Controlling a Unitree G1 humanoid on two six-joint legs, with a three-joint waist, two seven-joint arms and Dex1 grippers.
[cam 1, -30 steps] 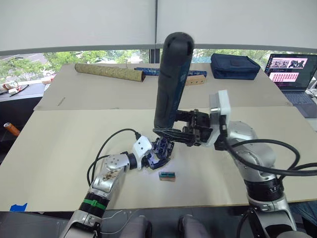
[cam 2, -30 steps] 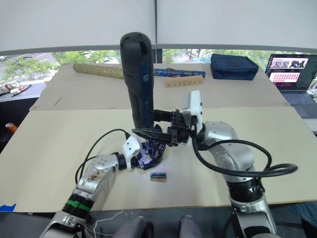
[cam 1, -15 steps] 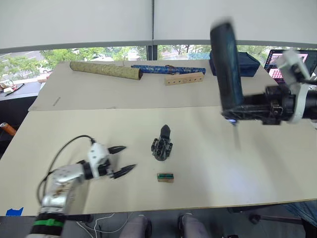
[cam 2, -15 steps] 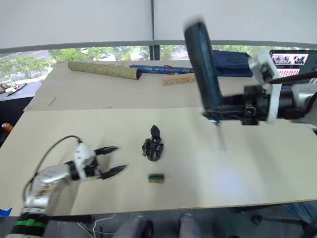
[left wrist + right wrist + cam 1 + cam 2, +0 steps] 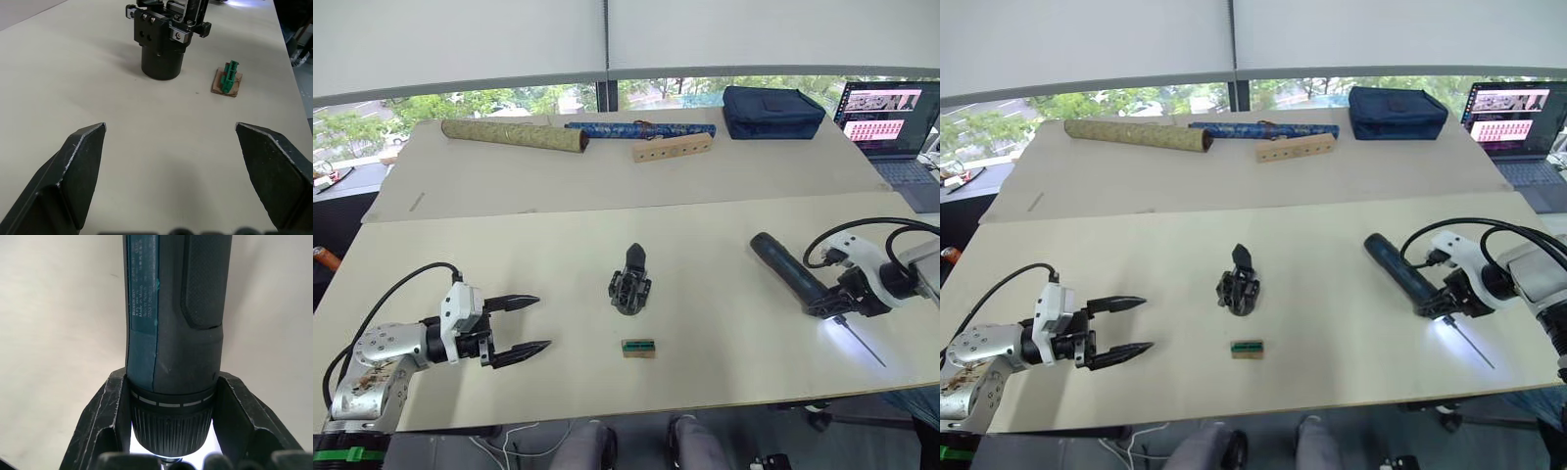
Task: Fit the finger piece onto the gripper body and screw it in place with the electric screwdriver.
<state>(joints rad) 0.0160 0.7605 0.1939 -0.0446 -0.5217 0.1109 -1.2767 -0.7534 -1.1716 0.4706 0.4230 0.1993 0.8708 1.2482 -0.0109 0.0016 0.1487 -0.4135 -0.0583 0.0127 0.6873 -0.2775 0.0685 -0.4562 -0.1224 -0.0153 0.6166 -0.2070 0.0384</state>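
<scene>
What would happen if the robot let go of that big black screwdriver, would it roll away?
Probably a little: the electric screwdriver is a round cylinder lying flat on the table, so it could roll sideways. It looks thick and stiff, likely heavy for its size. The right end effector clamps its collar now.

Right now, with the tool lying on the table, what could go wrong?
The electric screwdriver lies near the table's right front edge with its light on and the right end effector shut on it; once released, it may roll. Its thin bit points toward that edge. The gripper body stands free and could tip.
</scene>
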